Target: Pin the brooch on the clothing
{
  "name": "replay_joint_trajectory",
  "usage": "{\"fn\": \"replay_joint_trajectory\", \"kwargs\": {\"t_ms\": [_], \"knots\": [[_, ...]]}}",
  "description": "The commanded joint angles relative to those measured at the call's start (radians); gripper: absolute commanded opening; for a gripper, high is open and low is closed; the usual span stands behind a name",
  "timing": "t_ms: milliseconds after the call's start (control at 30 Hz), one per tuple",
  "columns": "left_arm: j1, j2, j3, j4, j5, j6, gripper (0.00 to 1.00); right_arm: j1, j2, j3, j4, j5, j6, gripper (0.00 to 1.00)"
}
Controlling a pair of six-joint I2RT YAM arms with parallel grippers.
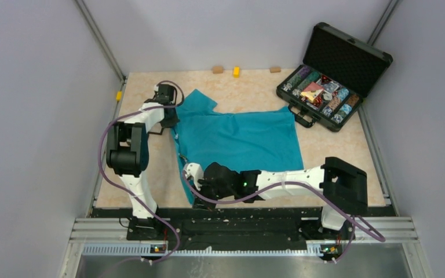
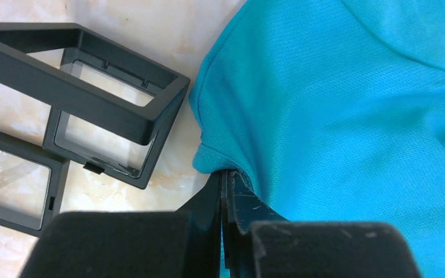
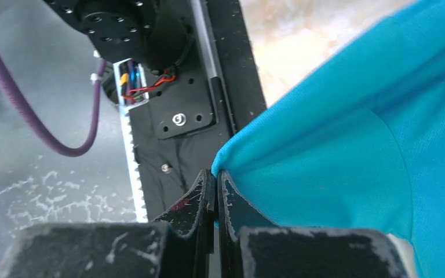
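T-shirt edges pinched between left fingers, right fingers

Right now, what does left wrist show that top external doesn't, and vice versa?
Left wrist only: two dark frames with clear panes beside the T-shirt, and the left gripper shut on its edge. Top external only: the open black case of trinkets, the right gripper at the shirt's near edge, small blocks at the far edge. Both: the teal T-shirt and the marbled table.

Beige table: T-shirt, black case
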Motion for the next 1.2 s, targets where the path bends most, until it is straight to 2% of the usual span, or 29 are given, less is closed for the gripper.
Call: {"fn": "replay_joint_trajectory", "kwargs": {"t_ms": [0, 267, 367, 467, 533, 633, 833, 1000, 1167], "knots": [[0.005, 0.008, 0.036, -0.006, -0.051, 0.021, 0.0, -0.006, 0.005, -0.02, 0.072, -0.158, 0.033, 0.0], [0.005, 0.011, 0.038, -0.027, -0.096, 0.032, 0.0, -0.024, 0.062, 0.017, 0.063, -0.289, 0.025, 0.01], [0.005, 0.003, 0.042, -0.041, -0.081, 0.034, 0.0, -0.026, 0.065, 0.038, 0.035, -0.289, 0.012, 0.22], [0.004, -0.028, 0.041, -0.051, -0.029, 0.026, 0.06, -0.026, 0.044, 0.049, 0.013, -0.263, 0.001, 0.37], [0.002, -0.059, 0.036, -0.051, 0.003, 0.022, 0.13, -0.032, 0.018, 0.054, -0.004, -0.241, -0.003, 0.42], [0.001, -0.115, 0.022, -0.053, 0.05, 0.01, 0.24, -0.06, -0.027, 0.062, -0.057, -0.196, -0.009, 0.44], [-0.01, -0.218, -0.013, -0.081, 0.071, -0.003, 0.41, -0.21, -0.128, 0.034, -0.173, -0.023, 0.003, 0.49], [-0.023, -0.307, -0.102, -0.085, 0.069, -0.044, 0.48, -0.377, -0.148, 0.001, -0.286, 0.144, 0.007, 0.51], [-0.028, -0.417, -0.224, -0.047, 0.084, -0.1, 0.52, -0.553, -0.145, -0.051, -0.267, 0.22, -0.003, 0.52]]}}
